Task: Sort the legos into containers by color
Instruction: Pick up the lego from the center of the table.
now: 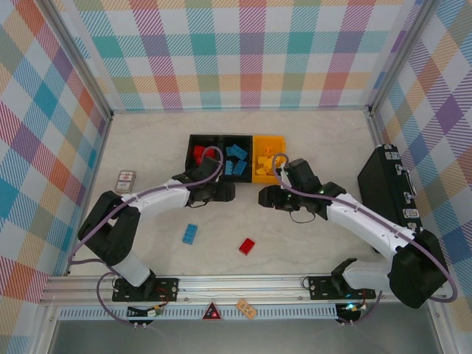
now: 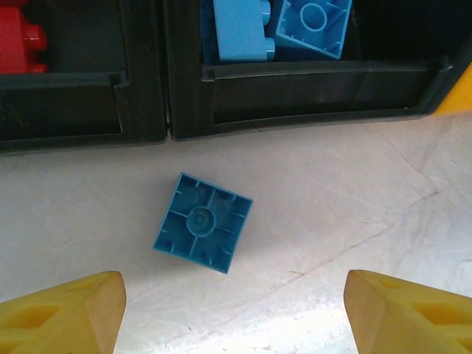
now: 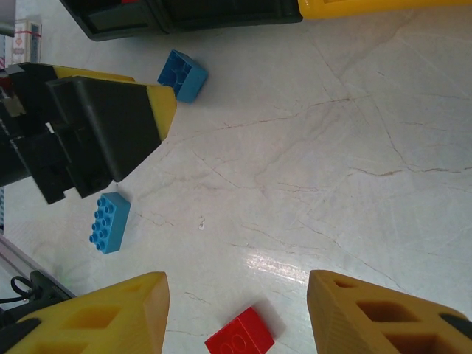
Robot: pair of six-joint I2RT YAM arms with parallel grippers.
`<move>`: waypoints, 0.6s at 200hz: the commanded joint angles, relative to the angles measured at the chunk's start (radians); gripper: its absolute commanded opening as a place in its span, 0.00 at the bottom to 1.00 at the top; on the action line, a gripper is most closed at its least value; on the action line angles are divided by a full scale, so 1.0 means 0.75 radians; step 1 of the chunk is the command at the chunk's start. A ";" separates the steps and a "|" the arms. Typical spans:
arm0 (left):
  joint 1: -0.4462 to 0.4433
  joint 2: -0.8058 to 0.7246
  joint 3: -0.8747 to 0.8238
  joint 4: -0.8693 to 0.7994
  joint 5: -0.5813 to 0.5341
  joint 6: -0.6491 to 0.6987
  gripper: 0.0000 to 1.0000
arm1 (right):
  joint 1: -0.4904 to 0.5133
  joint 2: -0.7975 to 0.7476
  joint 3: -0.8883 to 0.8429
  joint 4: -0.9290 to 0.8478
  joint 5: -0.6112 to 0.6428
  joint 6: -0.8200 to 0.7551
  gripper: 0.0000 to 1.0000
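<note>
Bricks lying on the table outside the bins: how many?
3: an upside-down blue brick in front of the black bins, a studs-up blue brick mid-table, a red brick beside it. More may hide under the arms.

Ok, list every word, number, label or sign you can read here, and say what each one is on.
Nothing reads clearly enough to quote.
On the printed card: red-and-white print, too small to read.
On the red triangle sign at the front rail: symbol blurred, unreadable.
On the orange tag beside it: dark marks, too small to read.
On the black case: no lettering visible.
</note>
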 commanded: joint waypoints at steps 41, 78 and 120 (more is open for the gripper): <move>-0.024 0.164 0.045 0.158 -0.119 0.076 0.75 | -0.004 0.022 -0.016 0.035 -0.019 -0.012 0.53; -0.038 0.229 0.091 0.119 -0.164 0.079 0.66 | -0.005 0.023 -0.015 0.033 -0.011 -0.016 0.53; -0.062 0.228 0.094 0.090 -0.174 0.087 0.37 | -0.004 0.040 -0.023 0.042 -0.011 -0.008 0.53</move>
